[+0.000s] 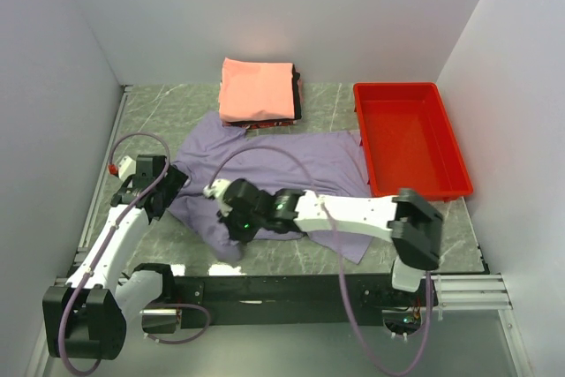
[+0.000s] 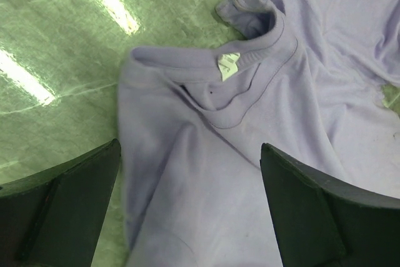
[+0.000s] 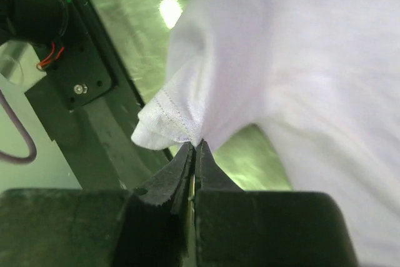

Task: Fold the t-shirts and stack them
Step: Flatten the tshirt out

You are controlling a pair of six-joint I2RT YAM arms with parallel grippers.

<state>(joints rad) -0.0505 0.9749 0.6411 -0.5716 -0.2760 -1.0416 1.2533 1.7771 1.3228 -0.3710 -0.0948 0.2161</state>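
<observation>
We saw red tray (image 1: 411, 140) at table's right, long side running front to back. We noted grey marbled tabletop (image 1: 152, 114), white walls (image 1: 265, 6) on three sides, black rail (image 1: 291, 288) along near edge.

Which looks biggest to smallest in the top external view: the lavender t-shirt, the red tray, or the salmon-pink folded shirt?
1. lavender t-shirt, spread out, largest.
2. red tray, next.
3. salmon-pink folded shirt, smallest; it sits farthest back, but the gap is plain.

Spread shirt (image 1: 340, 161) before folded stack (image 1: 256, 90), tray (image 1: 397, 86) to their right.
</observation>
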